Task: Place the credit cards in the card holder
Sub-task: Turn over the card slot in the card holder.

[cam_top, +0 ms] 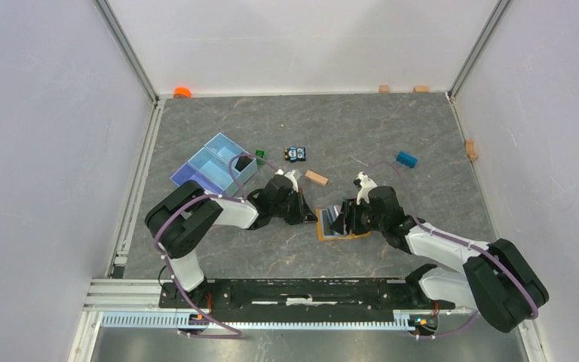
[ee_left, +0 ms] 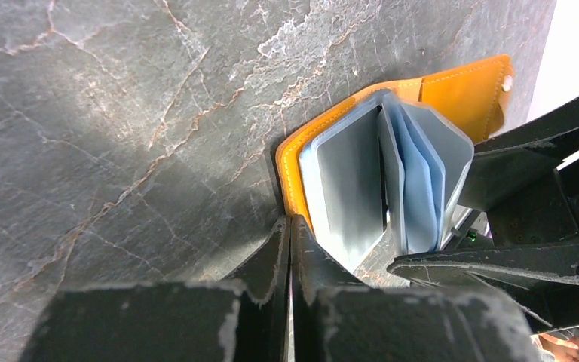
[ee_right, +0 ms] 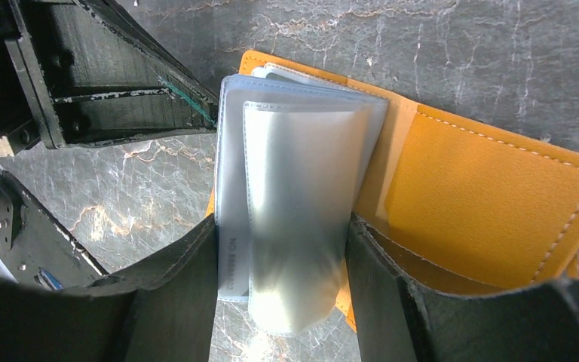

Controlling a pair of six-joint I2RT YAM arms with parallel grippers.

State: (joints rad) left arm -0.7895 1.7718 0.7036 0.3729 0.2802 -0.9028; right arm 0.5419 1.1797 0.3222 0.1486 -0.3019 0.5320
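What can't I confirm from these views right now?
- Credit cards: none identifiable. In top external, the right arm covers part of the card holder. In right wrist, the glossy sleeves hide their contents.
- Left fingers: in left wrist they are pressed together, and anything thin between them is hidden.
- Dark item in the blue tray: too small in top external.

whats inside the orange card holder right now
The open card holder shows a fanned stack of pale plastic sleeves. One sleeve edge carries small print, perhaps a card, but the frosted sleeves overlap, so whether any holds a credit card cannot be told.
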